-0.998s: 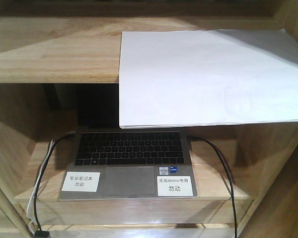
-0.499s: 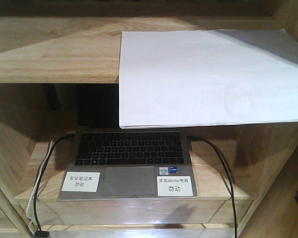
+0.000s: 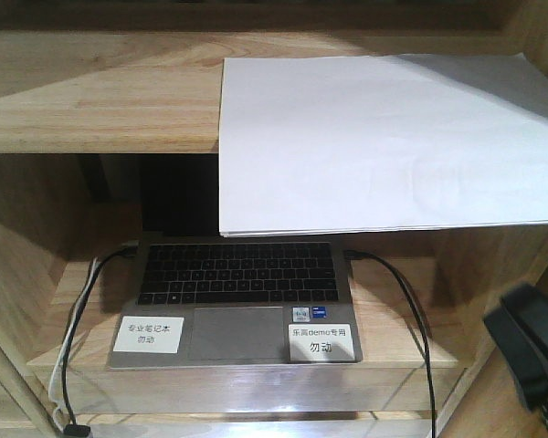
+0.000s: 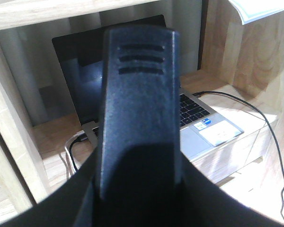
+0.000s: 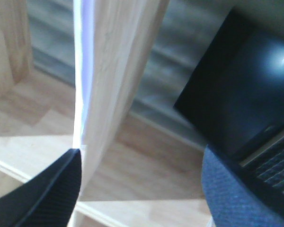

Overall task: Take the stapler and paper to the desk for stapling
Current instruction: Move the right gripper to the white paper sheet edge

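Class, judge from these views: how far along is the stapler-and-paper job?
The left gripper already holds the stapler; the paper lies on the upper shelf, overhanging its edge above the laptop. In hand: the right gripper, jaws open, faces the paper's edge. Remaining: grasp the paper and carry it and the stapler to the desk, unseen.

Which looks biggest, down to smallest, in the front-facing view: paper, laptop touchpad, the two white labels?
1. paper
2. touchpad
3. left label and right label: alike in size, so not ranked against each other.
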Tool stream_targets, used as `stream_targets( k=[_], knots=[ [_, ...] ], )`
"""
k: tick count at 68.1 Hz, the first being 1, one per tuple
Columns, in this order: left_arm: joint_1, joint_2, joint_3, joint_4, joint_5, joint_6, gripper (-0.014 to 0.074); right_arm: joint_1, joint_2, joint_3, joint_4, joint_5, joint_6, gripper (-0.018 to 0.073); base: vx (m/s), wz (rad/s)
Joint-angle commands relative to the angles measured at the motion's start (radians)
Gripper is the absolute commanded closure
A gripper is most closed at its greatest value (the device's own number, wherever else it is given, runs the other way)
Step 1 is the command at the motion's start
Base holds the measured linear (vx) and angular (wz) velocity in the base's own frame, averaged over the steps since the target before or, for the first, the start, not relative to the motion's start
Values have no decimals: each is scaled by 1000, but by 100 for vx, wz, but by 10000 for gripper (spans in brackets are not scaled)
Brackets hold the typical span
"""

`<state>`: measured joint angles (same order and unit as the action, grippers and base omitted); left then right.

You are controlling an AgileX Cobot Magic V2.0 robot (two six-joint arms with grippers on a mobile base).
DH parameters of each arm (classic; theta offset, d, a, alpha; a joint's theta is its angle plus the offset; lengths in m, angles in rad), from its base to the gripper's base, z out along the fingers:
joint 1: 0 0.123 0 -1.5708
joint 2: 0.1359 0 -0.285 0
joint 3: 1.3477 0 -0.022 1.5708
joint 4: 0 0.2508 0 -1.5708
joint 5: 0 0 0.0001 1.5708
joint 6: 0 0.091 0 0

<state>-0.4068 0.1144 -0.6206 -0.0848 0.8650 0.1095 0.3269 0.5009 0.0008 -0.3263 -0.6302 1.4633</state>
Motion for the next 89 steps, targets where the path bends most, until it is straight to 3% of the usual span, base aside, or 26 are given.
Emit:
stream_targets(
  k=[1, 15, 44, 59, 69, 89],
  knots=[
    [-4, 13, -28, -13, -116, -5, 603, 1, 101, -76, -11, -178, -3, 45, 0, 0],
    [-4, 13, -28, -13, -116, -5, 603, 1, 280, -158, -32, -324, -3, 45, 0, 0],
    [-4, 13, -28, -13, -116, -5, 603, 1, 418, -270, 11, -362, -30, 47, 0, 0],
    [-4, 13, -28, -13, -116, -5, 603, 1, 507, -303, 63, -423, -30, 93, 0, 0],
    [-4, 13, -28, -13, -116, -5, 603, 1, 537, -309, 75, -465, -30, 176, 0, 0],
    [-4, 13, -28, -13, -116, -5, 603, 1, 538, -309, 78, -495, -22, 543, 0, 0]
  ],
)
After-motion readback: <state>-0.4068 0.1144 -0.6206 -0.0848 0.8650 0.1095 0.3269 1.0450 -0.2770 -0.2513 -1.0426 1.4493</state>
